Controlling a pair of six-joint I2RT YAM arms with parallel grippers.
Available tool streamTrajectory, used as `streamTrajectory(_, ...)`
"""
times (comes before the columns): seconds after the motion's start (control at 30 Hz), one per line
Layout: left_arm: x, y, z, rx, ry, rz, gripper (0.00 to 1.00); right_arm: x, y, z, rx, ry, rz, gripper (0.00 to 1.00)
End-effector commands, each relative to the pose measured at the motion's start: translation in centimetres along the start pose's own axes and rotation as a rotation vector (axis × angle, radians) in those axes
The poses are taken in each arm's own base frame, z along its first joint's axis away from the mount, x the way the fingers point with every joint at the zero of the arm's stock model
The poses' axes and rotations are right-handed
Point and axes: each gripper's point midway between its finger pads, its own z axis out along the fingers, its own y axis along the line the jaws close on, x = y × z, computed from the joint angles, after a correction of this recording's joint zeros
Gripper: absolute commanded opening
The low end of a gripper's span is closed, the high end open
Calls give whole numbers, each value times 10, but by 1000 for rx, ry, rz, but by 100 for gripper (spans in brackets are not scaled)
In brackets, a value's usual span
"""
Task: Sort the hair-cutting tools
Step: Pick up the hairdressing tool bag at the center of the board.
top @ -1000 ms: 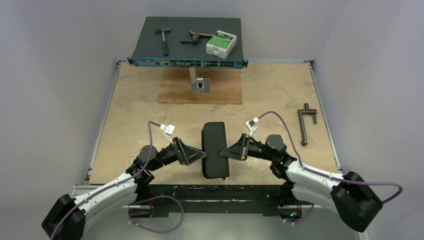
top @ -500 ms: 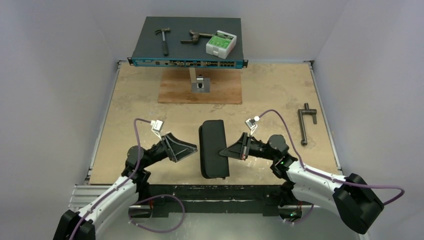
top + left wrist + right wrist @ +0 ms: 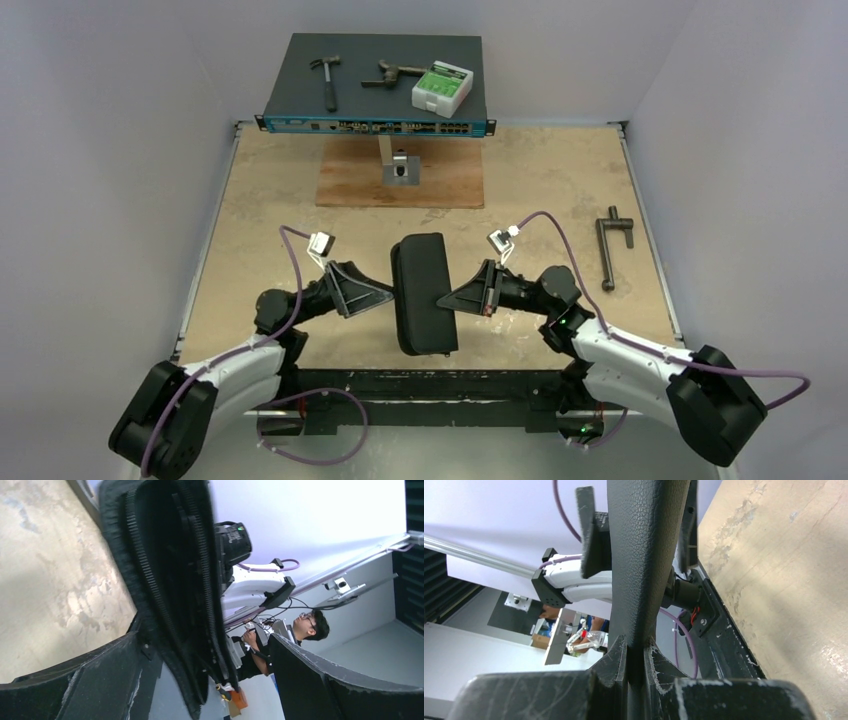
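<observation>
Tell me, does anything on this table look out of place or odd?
A hammer and a rusty metal part lie on the network switch at the back, odd for hair cutting. The black case, pinched by the right tool, sits askew, with the left tool open around its other edge.

The black case (image 3: pixel 425 270) is blocking the middle between the left tool (image 3: pixel 385 297) and right tool (image 3: pixel 443 300); bare table (image 3: pixel 260 200) is lying open behind it toward the wooden board (image 3: pixel 440 185).
</observation>
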Motion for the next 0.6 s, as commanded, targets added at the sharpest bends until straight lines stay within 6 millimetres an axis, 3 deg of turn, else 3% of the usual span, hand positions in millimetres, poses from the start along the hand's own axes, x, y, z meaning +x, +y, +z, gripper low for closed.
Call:
streamTrajectory(0.0, -9, -44, 5, 137, 6, 127, 100, -15, 33, 7, -98, -20, -84, 0)
streamTrajectory(0.57, 4, -43, 42, 108, 74, 149, 100, -23, 21, 23, -28, -3, -85, 0)
